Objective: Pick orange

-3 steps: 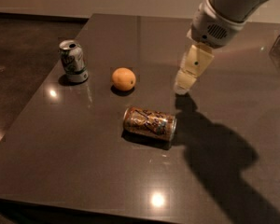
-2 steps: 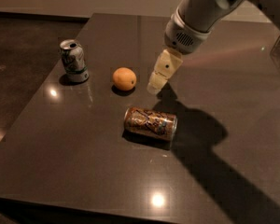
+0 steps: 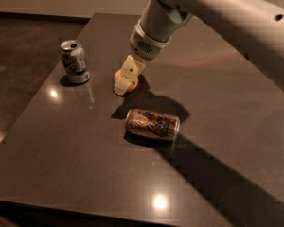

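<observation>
The orange (image 3: 134, 83) lies on the dark table (image 3: 75, 174), left of its middle. Only slivers of it show on either side of my gripper (image 3: 122, 86), which hangs in front of and over it from the upper right. The gripper's cream tip points down and left and is still well above table level at the orange. From this view I cannot tell whether the gripper touches the orange or holds it. The grey arm (image 3: 217, 8) runs in from the top right corner.
A green and silver can (image 3: 75, 62) stands upright to the left of the orange. An orange-brown patterned can (image 3: 152, 125) lies on its side just in front of and to the right of the orange. The table's left edge runs diagonally past the upright can.
My gripper has moved left and down from right of the orange until it covers it. The orange and both cans have not moved.
</observation>
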You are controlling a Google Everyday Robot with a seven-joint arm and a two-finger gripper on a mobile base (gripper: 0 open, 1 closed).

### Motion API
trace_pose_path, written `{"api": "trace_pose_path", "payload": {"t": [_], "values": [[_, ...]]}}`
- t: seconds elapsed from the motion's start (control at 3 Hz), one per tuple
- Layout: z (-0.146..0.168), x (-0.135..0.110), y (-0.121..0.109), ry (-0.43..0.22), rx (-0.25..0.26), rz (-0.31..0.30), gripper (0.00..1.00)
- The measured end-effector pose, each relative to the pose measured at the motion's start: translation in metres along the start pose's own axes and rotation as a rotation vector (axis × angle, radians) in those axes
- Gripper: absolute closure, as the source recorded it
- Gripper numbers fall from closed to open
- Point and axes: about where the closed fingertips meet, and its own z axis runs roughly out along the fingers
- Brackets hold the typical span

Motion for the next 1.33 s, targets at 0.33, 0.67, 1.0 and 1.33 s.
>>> {"api": "trace_pose_path", "payload": {"t": [0.33,0.67,1.0,1.33], "values": [[0.027,-0.014,-0.001,-0.002,-0.003,-0.018,0.00],[0.047,-0.018,0.000,-0.008,-0.020,-0.028,0.16],[0.053,-0.017,0.001,-0.007,-0.042,-0.037,0.38],[0.040,-0.017,0.001,-0.016,-0.049,-0.045,0.62]]}}
